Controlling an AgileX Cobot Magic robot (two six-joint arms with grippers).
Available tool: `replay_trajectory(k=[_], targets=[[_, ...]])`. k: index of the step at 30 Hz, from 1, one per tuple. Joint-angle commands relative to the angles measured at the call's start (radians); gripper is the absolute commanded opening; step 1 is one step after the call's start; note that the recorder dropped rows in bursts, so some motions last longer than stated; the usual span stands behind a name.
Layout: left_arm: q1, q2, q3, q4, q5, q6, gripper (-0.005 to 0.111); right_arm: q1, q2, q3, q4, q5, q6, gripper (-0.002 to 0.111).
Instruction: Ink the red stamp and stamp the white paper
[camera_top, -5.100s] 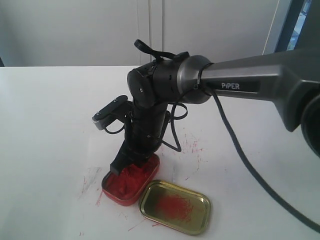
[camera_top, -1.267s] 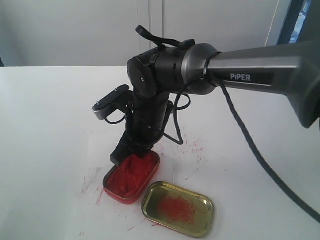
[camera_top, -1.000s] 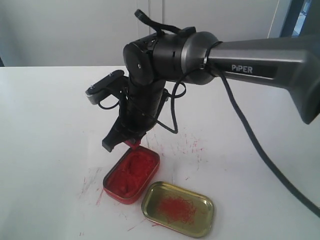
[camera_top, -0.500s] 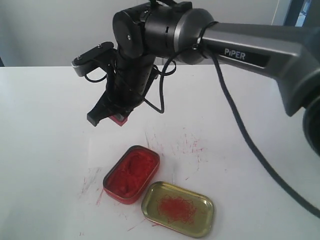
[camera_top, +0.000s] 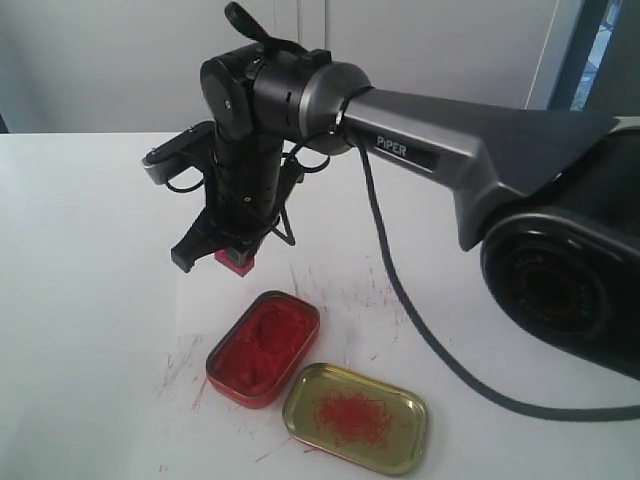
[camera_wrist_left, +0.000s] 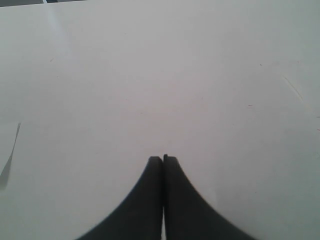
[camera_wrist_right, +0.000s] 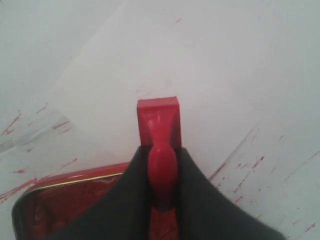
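Exterior view: stamp in the air, no print made yet

Showed the red stamp (camera_top: 235, 261) off the surface, flat base facing down, pinched by its stubby handle in the right gripper (camera_top: 222, 250). Confirmed in the right wrist view: jaws clamped on both sides of the handle, rectangular base sticking out past the fingertips. Hung over the white paper (camera_top: 345, 300), clear of it and not touching, just beyond the far end of the ink tin (camera_top: 232, 392). Could not see the underside of the base, so could not say for certain whether it carried ink.

Judged the inking half as probably done: red filling in the tin churned and dented, stamp poised just beside it rather than in it. Found only red scratches and smudges on the sheet, no clean rectangular mark. Left to do, by that reading: lower the base flat onto a bare patch of paper, press, lift away.

Lay open next to the tin: the gold lid (camera_top: 400, 420), smeared red inside, resting on the bare table. Spread bare around everything: the white table (camera_top: 90, 220).

Sat apart over plain tabletop in the left wrist view: the left gripper (camera_wrist_left: 163, 160), jaws pressed together on nothing, taking no part.
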Motion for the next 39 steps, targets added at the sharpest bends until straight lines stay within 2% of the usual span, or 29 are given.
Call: replay_trajectory(k=[1,15,39], targets=[[0.002,0.007,-0.004,0.001,0.002,0.0,0.0,0.0,0.036,-0.058,0.0,0.037,0.0,0.0],[0.002,0.007,-0.004,0.001,0.002,0.0,0.0,0.0,0.151,-0.186,0.007,0.077,-0.03,0.0],[0.002,0.007,-0.004,0.001,0.002,0.0,0.0,0.0,0.184,-0.189,0.009,0.086,-0.034,0.0]])
